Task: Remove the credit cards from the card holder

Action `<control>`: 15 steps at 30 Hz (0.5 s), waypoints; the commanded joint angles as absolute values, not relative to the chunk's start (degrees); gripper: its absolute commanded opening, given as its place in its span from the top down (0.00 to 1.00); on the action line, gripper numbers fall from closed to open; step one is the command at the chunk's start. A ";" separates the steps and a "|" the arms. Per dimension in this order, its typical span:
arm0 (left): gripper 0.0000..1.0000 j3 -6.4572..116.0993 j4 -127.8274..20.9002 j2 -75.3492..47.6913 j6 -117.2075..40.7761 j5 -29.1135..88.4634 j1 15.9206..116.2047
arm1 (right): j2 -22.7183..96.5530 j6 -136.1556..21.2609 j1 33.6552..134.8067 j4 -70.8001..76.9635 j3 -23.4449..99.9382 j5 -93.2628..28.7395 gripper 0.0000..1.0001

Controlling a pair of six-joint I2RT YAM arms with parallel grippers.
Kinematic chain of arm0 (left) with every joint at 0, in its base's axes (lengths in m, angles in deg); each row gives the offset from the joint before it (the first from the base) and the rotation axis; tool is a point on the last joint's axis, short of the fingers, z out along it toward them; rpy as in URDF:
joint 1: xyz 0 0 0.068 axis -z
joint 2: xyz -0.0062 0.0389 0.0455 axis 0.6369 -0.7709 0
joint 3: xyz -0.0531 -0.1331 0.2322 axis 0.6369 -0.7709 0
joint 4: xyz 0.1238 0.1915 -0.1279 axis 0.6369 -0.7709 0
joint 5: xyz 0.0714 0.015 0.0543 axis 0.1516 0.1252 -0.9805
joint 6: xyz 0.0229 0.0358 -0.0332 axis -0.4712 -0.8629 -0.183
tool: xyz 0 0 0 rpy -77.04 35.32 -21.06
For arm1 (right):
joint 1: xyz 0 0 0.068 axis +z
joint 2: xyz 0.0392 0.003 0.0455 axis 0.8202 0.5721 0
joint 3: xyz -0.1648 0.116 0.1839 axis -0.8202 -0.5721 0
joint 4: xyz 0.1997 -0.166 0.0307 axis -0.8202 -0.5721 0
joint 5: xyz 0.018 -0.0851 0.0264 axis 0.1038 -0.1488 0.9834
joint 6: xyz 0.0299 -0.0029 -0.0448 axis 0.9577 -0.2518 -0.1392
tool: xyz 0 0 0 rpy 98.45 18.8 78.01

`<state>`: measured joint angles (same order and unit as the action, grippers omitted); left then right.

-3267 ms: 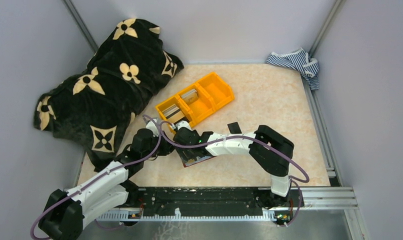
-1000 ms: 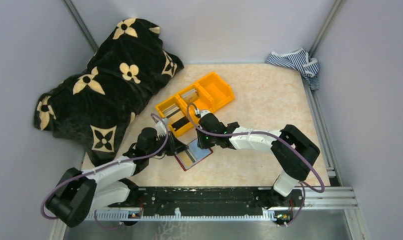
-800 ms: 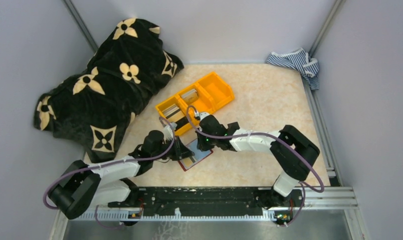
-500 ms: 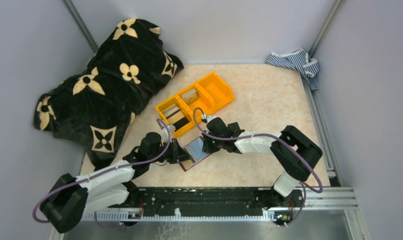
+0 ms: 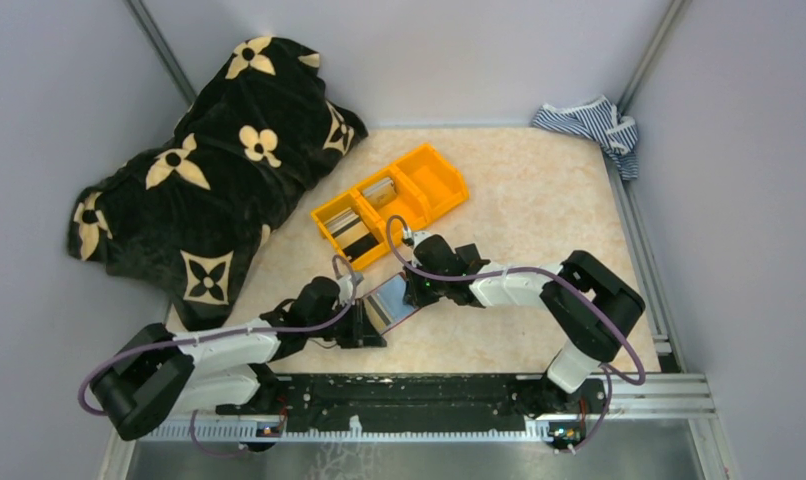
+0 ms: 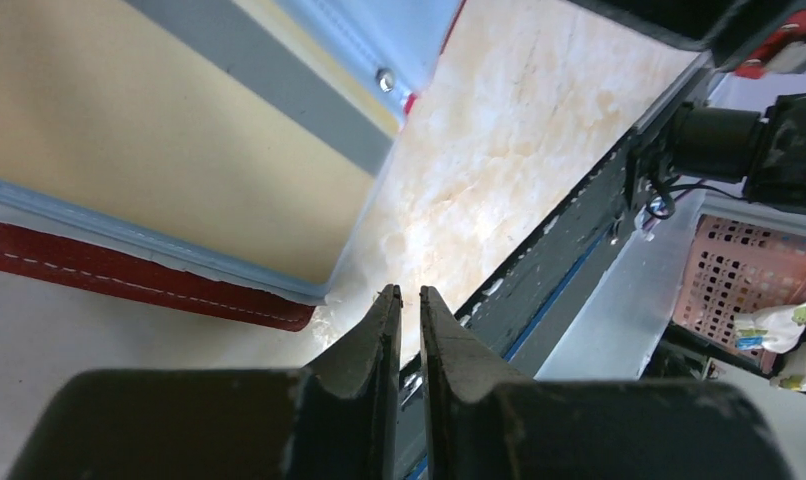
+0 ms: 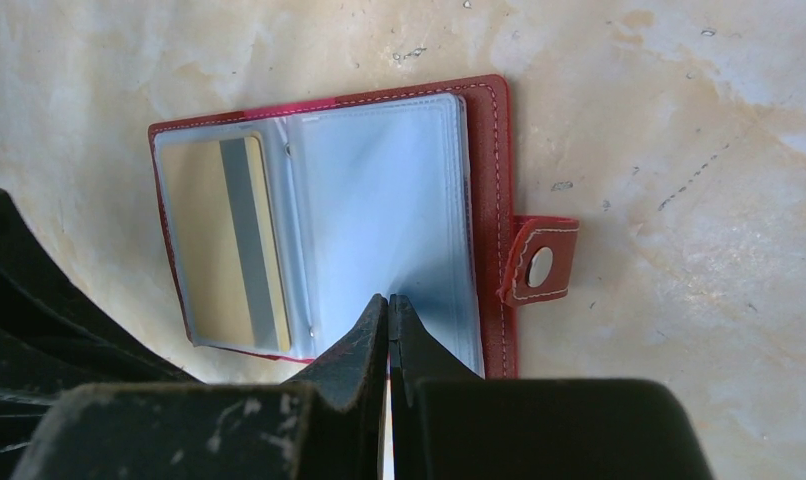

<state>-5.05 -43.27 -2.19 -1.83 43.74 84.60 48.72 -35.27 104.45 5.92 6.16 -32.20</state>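
As right jaws rest on the card holder (image 7: pixel 379 200), left jaws have retreated.

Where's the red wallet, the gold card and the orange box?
red wallet (image 7: pixel 491 180), right wrist view, red stitched edge
gold card (image 7: pixel 201 240), right wrist view, beige face beside its grey stripe
orange box (image 5: pixel 437 182), top view, bare inside of right-hand compartment

The wallet (image 5: pixel 389 303) is hemmed in, with the left gripper (image 5: pixel 364 323) at its near-left corner, the right gripper (image 5: pixel 407 294) over its far edge and the bin (image 5: pixel 434 190) close behind. The table (image 5: pixel 539 210) lies open rightward. A blanket (image 5: pixel 199 170) fills the left and a cloth (image 5: pixel 589 120) the far-right corner.
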 commanded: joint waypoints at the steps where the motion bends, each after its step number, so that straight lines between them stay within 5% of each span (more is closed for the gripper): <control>1: 0.82 -2.97 -42.28 -5.65 -2.95 44.71 85.35 | 48.83 -36.10 104.25 7.52 7.30 -31.35 1.00; 15: 0.80 -0.69 -58.92 -6.63 -9.97 34.42 82.63 | 46.08 -36.36 104.26 7.96 7.24 -30.21 1.00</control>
<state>-0.94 -50.35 -6.91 -6.51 41.03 84.18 48.72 -35.71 104.45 5.83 6.16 -31.35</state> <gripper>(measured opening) 0.194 0.004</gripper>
